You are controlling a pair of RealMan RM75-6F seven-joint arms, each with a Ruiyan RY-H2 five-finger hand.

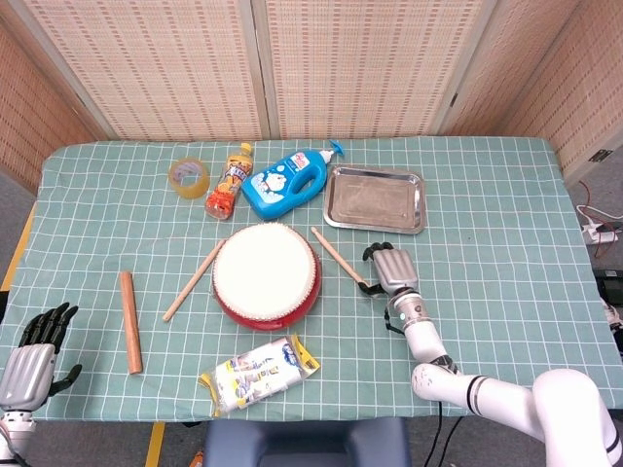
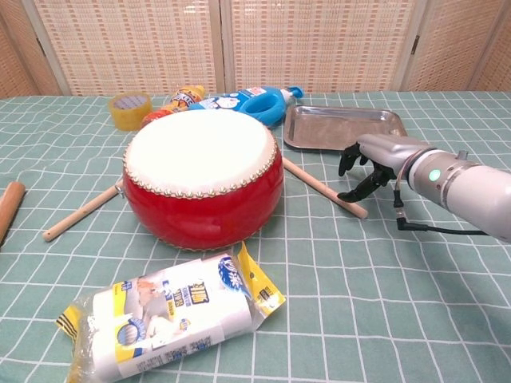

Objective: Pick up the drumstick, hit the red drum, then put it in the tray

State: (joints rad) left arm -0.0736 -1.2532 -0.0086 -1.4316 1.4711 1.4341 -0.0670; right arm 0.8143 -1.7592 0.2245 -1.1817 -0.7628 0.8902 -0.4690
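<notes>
Your right hand sits at the near end of the drumstick, fingers loosely curled, holding nothing; the stick lies flat on the tabletop beside the red drum. Get your fingers under that end, then close firmly. Left hand idles empty, fingers apart

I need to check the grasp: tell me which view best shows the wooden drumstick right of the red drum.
Chest view: the wooden drumstick lies close and large, its near end at the right hand. Head view shows it whole but thin, from above.
</notes>
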